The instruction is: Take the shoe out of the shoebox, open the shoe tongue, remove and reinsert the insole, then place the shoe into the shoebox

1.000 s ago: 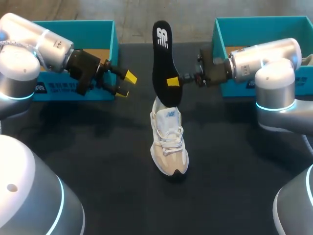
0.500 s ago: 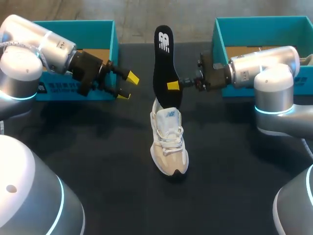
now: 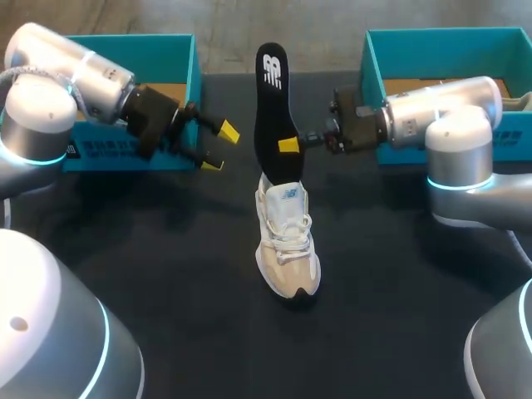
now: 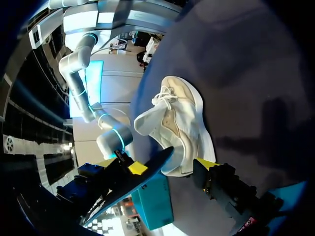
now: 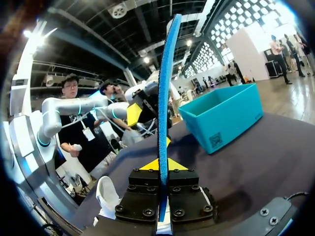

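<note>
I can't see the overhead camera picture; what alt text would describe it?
The right gripper holds a black insole upright over a white shoe resting on the dark table. The left gripper hangs open beside it; a teal left shoebox and right shoebox sit at the far corners.

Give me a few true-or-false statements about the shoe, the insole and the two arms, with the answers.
1. The right gripper is shut on the insole. True.
2. The shoe lies inside a box. False: it stands on the table.
3. The left gripper holds the shoe. False: it is open, empty and apart from the shoe.
4. The insole is held upright. True.
</note>
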